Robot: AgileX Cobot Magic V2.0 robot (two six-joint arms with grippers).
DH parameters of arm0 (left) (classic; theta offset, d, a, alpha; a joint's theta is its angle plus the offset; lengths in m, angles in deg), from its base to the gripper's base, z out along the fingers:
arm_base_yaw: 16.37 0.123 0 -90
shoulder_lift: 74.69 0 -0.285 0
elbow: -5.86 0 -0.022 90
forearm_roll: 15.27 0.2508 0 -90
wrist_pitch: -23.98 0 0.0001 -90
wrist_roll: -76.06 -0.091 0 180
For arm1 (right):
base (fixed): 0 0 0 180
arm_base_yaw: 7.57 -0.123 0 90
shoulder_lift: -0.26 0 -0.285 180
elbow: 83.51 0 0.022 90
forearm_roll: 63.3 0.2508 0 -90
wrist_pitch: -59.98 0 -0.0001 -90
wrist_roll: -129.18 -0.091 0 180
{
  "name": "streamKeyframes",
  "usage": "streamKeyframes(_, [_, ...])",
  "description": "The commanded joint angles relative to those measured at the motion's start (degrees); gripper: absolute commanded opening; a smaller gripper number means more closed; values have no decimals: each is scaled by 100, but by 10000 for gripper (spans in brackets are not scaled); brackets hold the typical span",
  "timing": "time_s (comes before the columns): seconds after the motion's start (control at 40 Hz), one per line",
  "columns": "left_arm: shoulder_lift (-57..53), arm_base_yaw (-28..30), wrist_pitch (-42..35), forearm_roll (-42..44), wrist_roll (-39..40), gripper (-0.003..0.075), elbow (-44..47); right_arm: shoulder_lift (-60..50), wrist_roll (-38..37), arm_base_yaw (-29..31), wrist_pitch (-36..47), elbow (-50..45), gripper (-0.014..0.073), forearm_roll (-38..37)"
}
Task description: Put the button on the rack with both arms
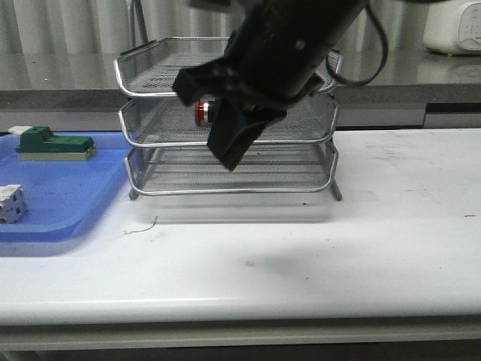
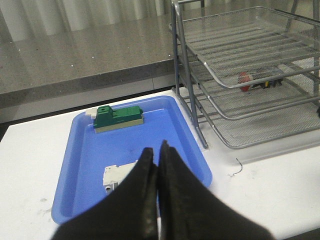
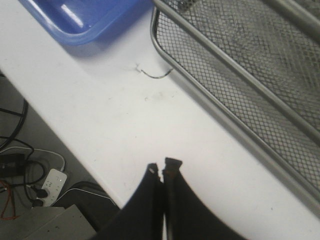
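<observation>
The button (image 1: 200, 111) lies on its side on the middle tier of the silver wire rack (image 1: 135, 139), red head to the left. It also shows in the left wrist view (image 2: 246, 80) inside the rack (image 2: 240, 50). My right gripper (image 1: 229, 156) hangs in front of the rack's middle and lower tiers, apart from the button. In the right wrist view it (image 3: 162, 166) is shut and empty over the white table beside the rack's lowest tier (image 3: 240, 65). My left gripper (image 2: 157, 147) is shut and empty above the blue tray (image 2: 85, 165). It does not show in the front view.
The blue tray (image 1: 68, 195) sits left of the rack and holds a green block (image 1: 52, 143) and a white block (image 1: 11, 203). A thin wire scrap (image 1: 143, 224) lies on the table by the rack's front left foot. A white appliance (image 1: 451, 30) stands far right.
</observation>
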Motion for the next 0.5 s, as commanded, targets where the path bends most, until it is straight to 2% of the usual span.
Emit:
streamKeyframes(0.0, [78,4,-490,-83,62,-19,-147,-645,23,214,-242,168,-60,84])
streamKeyframes(0.28, [78,4,-490,-83,62,-19,-147,-1292,23,1377,-799,148,-60,79])
streamKeyframes(0.47, [78,4,-490,-83,62,-19,-147,-1814,23,2310,-728,-335,-60,66])
